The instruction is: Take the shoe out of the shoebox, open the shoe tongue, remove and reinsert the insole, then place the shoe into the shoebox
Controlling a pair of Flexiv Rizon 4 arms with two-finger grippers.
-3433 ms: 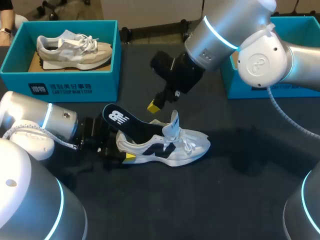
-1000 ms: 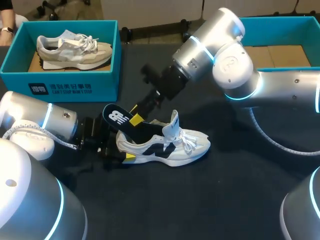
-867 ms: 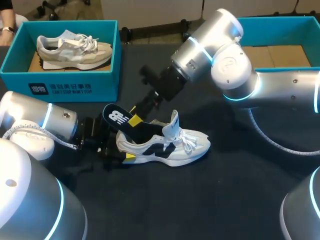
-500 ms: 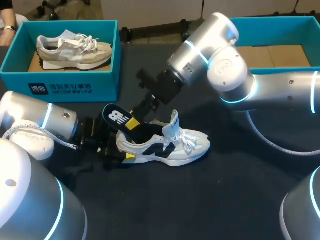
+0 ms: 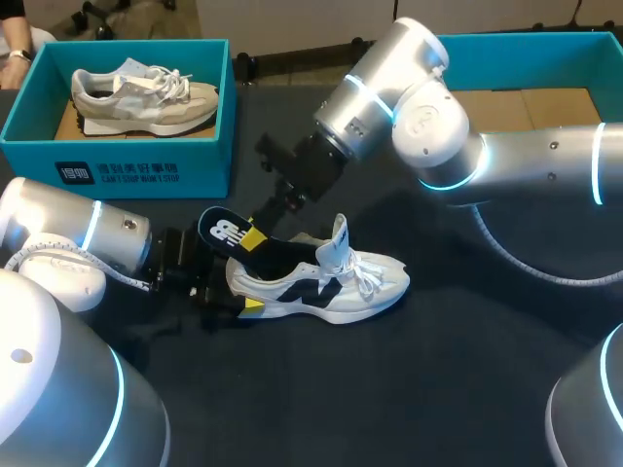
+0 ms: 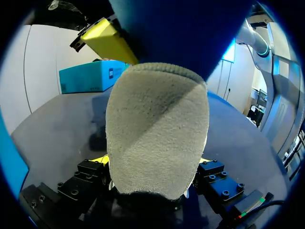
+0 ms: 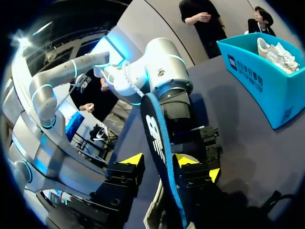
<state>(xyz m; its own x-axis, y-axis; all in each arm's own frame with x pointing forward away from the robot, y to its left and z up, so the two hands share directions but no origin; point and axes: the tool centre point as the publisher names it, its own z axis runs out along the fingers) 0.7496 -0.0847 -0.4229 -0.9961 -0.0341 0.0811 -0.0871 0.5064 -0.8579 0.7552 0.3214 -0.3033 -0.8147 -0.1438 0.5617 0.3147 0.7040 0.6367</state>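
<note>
A white shoe with black panels [image 5: 331,277] lies on its sole mid-table, tongue raised. Its black insole [image 5: 232,232] sticks up out of the heel opening. My left gripper [image 5: 234,297] is shut on the heel from both sides; the left wrist view is filled by the grey heel [image 6: 157,129] held in my left gripper [image 6: 153,162]. My right gripper [image 5: 251,235] straddles the raised end of the insole [image 7: 159,138]. In the right wrist view one fingertip [image 7: 188,160] lies against the insole while a small gap shows at the other side, so my right gripper [image 7: 160,161] is open.
A teal shoebox [image 5: 117,161] at the back left holds a beige shoe [image 5: 146,92]. A second teal shoebox [image 5: 545,44] stands open at the back right, behind my right arm. The dark tabletop lies bare in front of the shoe.
My right gripper has come down and leftward onto the insole's raised end, its fingers narrowing around it. The left gripper and the shoe have stayed put.
</note>
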